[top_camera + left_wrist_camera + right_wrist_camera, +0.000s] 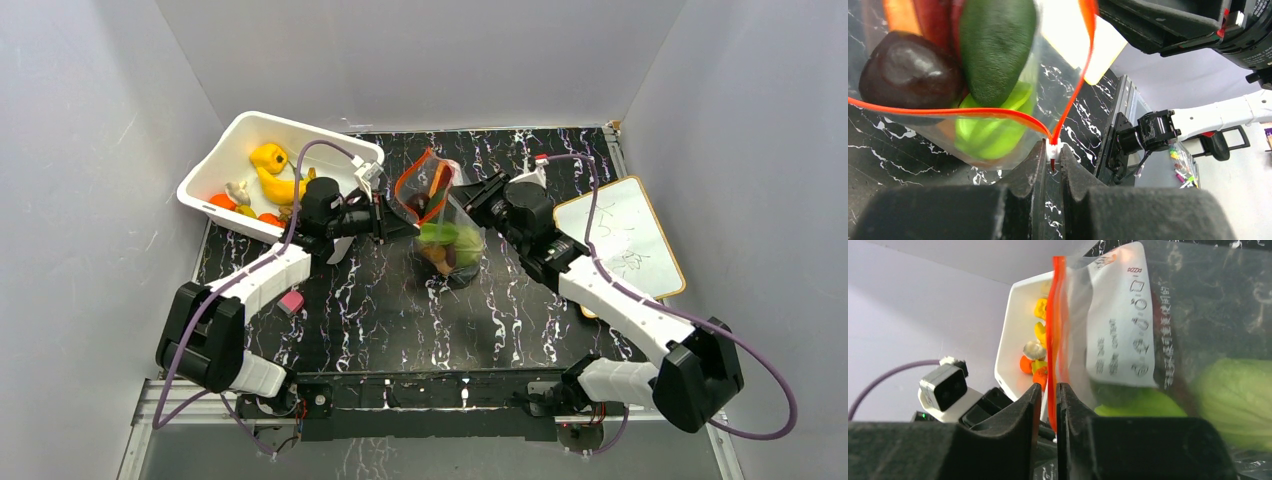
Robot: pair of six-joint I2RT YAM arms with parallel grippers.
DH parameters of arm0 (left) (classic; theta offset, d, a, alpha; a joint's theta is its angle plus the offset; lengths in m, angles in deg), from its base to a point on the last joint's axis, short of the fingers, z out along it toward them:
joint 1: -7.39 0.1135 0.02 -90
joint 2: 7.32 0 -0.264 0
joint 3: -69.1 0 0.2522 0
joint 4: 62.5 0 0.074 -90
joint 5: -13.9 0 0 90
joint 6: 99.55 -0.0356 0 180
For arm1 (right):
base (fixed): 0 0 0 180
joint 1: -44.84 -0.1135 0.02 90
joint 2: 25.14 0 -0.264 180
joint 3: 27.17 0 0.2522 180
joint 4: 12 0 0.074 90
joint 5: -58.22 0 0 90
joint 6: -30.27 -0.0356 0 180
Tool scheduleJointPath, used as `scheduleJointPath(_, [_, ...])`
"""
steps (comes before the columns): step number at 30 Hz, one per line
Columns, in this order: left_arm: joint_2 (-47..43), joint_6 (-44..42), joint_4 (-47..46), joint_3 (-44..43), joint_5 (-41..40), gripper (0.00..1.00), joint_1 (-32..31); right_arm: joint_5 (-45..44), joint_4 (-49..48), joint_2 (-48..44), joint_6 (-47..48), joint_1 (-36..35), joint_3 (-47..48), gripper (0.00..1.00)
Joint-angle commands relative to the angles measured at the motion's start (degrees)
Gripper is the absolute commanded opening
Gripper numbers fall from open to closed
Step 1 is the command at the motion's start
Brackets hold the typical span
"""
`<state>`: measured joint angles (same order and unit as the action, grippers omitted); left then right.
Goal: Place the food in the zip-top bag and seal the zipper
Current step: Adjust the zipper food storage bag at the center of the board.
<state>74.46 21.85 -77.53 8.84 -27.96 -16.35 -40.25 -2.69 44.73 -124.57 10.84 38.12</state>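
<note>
The zip-top bag (450, 240) stands mid-table, holding a pale-green cabbage (445, 235), a dark eggplant (908, 70) and a green piece (995, 50). Its red-orange zipper (408, 178) gapes in an open loop. My left gripper (403, 228) is shut on the zipper's left end, pinching the white slider (1053, 149), from which the two strips (998, 112) spread apart. My right gripper (463, 203) is slightly open and opening at the zipper strip (1052, 340) at the bag's right side. In the right wrist view I also see the bag (1198, 315) and the cabbage (1233, 400).
A white bin (240, 135) at the back left holds yellow and orange toy food (270, 170). A small whiteboard (620, 235) lies at the right. A pink block (291, 302) sits by the left arm. Grey walls enclose the table.
</note>
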Motion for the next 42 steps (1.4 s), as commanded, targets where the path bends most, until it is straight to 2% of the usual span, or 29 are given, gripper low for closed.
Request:
scheduleJointPath(1, [-3.1, -7.9, 5.9, -4.5, 2.9, 0.0, -0.2, 1.7, -0.7, -4.6, 10.1, 0.1, 0.0, 0.21])
scheduleJointPath(6, [-3.1, -11.3, 11.0, -7.1, 5.8, 0.0, -0.2, 7.9, 9.4, -5.4, 32.1, 0.1, 4.7, 0.43])
scheduleJointPath(8, [-3.1, -13.0, 12.7, -8.1, 6.6, 0.0, -0.2, 11.1, 12.3, -6.4, 40.8, 0.1, 6.9, 0.48])
scheduleJointPath(12, [-3.2, -17.7, 19.6, -13.4, 8.1, 0.0, -0.2, 17.5, 14.0, -8.7, 56.2, 0.1, 10.1, 0.53])
scheduleJointPath(17, [-1.7, -21.0, 26.0, -20.5, 11.9, 0.0, -0.2, 25.2, 17.4, -12.6, 70.1, 0.1, 13.7, 0.53])
scheduleJointPath(26, [3.3, -29.1, 37.6, -32.9, 19.9, 0.0, -0.2, 30.2, 24.6, -17.9, 85.5, 0.1, 14.7, 0.53])
scheduleJointPath(33, [4.2, -41.0, 53.5, -35.5, 22.4, 0.0, -0.2, 39.0, 21.2, -17.4, 88.0, 0.1, 11.9, 0.52])
scheduleJointPath(37, [2.9, -42.4, 54.8, -33.7, 22.3, 0.0, -0.2, 41.5, 18.2, -14.4, 87.7, 0.1, 10.7, 0.52])
scheduleJointPath(42, [1.7, -42.3, 54.4, -32.2, 22.6, 0.0, -0.2, 44.7, 21.9, -7.7, 92.9, 0.1, 15.3, 0.52])
